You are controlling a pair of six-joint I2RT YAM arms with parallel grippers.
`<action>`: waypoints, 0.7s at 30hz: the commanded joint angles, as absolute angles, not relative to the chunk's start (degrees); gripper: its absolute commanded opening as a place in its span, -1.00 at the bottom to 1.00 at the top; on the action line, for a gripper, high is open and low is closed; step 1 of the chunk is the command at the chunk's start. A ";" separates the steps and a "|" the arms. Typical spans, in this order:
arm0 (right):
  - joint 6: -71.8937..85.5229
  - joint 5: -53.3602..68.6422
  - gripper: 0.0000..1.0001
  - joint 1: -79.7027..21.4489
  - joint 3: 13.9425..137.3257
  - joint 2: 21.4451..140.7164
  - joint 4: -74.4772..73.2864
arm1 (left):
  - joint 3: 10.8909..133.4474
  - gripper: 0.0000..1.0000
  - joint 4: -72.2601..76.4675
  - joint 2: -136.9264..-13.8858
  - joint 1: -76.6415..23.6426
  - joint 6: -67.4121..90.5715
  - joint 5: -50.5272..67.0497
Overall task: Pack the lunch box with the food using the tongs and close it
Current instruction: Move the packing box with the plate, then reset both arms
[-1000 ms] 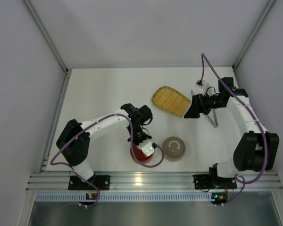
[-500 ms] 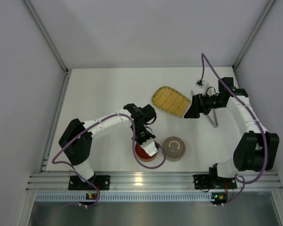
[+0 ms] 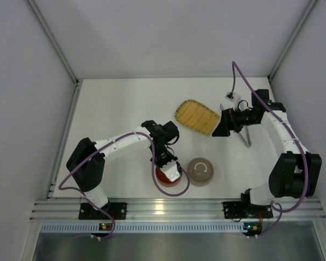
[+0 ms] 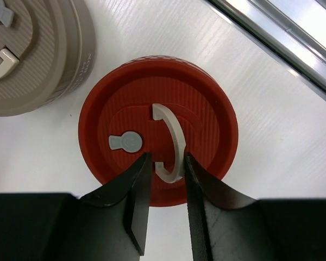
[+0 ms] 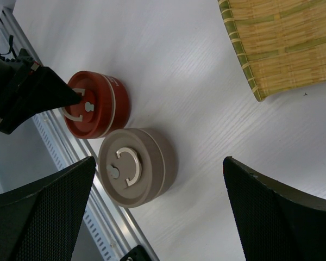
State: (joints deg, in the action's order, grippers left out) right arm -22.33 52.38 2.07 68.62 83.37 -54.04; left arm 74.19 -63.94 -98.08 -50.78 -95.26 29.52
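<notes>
Left gripper (image 4: 166,163) over red tin (image 4: 206,109), jaws narrowly parted astride lid handle (image 4: 174,130), not clamped. Taupe tin (image 3: 200,171) lidded. Woven tray (image 3: 195,117) bare, no food visible: you look nearly done. Right gripper (image 3: 220,126) gaping, empty; tongs (image 3: 245,137) beside it.

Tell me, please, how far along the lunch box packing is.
Seemingly done: red tin and taupe tin wear lids, the woven tray looks bare, the tongs lie on the table. In hand: the left gripper has its jaws slightly parted around the red lid's handle. Left: probably only withdrawing.
</notes>
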 commanded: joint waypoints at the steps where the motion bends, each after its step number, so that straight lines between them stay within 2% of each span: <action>1: -22.76 54.49 0.99 3.43 69.43 82.18 -54.05 | 73.39 -0.28 -67.32 -93.96 -51.15 -96.07 31.20; 6: -22.76 54.14 0.99 3.43 69.43 81.65 -54.32 | 72.42 -0.27 -69.34 -91.24 -51.15 -95.80 31.29; 8: -23.11 54.14 0.99 3.43 69.52 81.65 -54.58 | 72.51 -0.18 -70.66 -90.27 -51.15 -94.32 31.90; 9: -23.20 54.14 0.99 3.43 69.61 81.48 -54.75 | 72.60 0.07 -70.66 -88.96 -51.15 -93.00 32.34; 11: -23.82 53.88 0.99 3.43 69.61 81.13 -54.84 | 72.86 0.45 -70.49 -86.76 -51.15 -87.75 34.36; 12: -23.91 53.70 0.99 3.43 69.70 80.95 -55.02 | 72.95 0.94 -70.40 -85.97 -51.15 -85.63 34.97; 16: -24.78 50.99 0.99 3.43 70.14 80.25 -55.89 | 70.32 0.96 -64.18 -80.00 -51.06 -68.94 37.79; 18: -25.05 50.10 0.99 3.43 70.05 79.55 -55.99 | 67.07 0.96 -55.52 -75.70 -50.37 -53.32 36.83; 19: -25.31 49.40 0.99 3.43 70.05 79.28 -56.16 | 64.97 0.96 -52.07 -74.11 -50.10 -42.21 33.78; 21: -25.75 48.52 0.99 3.43 69.61 78.49 -56.34 | 63.55 0.96 -44.34 -70.41 -48.01 -33.35 29.82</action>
State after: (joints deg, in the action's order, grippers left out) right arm -23.59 49.58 2.07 68.62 81.80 -54.72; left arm 65.65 -58.17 -75.09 -50.17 -57.34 32.64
